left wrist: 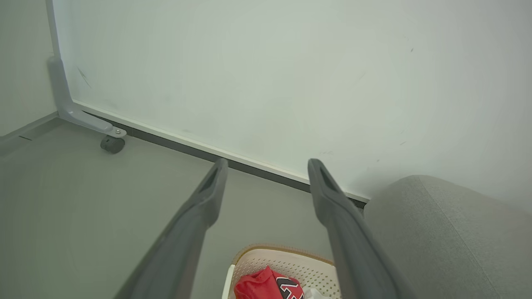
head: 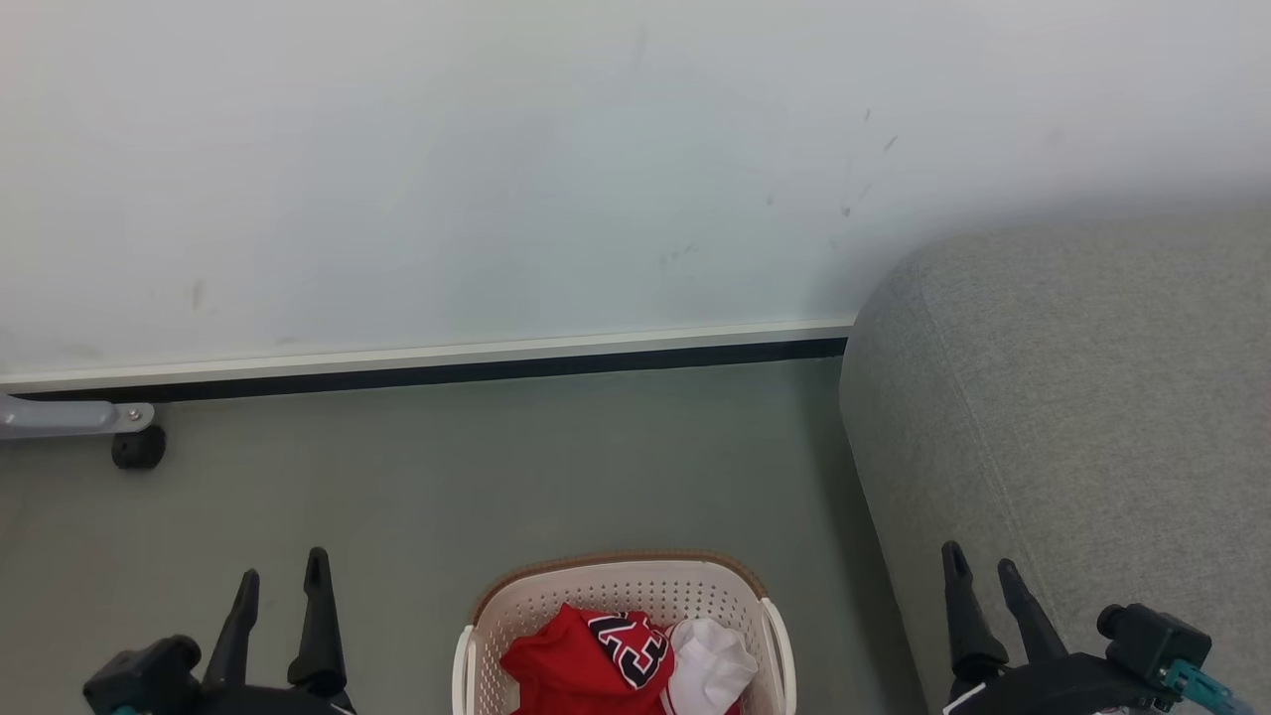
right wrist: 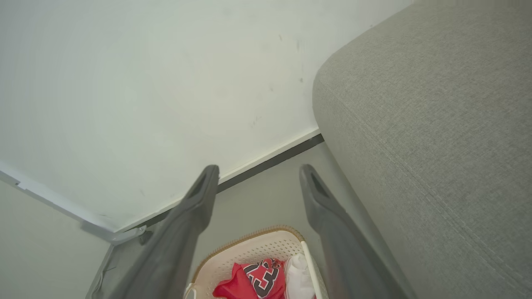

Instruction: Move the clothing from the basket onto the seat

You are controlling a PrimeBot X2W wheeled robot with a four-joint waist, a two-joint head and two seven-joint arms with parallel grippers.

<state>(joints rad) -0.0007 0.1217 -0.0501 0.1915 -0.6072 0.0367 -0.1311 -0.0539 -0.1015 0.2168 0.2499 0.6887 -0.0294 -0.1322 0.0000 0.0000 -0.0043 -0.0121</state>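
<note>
The cream basket (head: 516,606) with a brown rim stands on the floor at the bottom centre of the head view. Red clothing (head: 566,660) with a dark number and some white fabric lies crumpled inside it; the same clothing (left wrist: 259,284) (right wrist: 239,284) shows low in both wrist views, inside the basket (left wrist: 286,261) (right wrist: 245,253). The grey seat (head: 1082,417) (left wrist: 449,236) (right wrist: 432,124) rises on the right. My left gripper (head: 283,574) hangs open left of the basket. My right gripper (head: 981,561) hangs open in front of the seat. Both are empty.
A pale wall panel (head: 496,169) with a dark strip along its base stands behind the basket. A grey frame foot with a black caster (head: 137,447) (left wrist: 112,144) sits at the far left. Grey floor (head: 447,467) lies between basket and wall.
</note>
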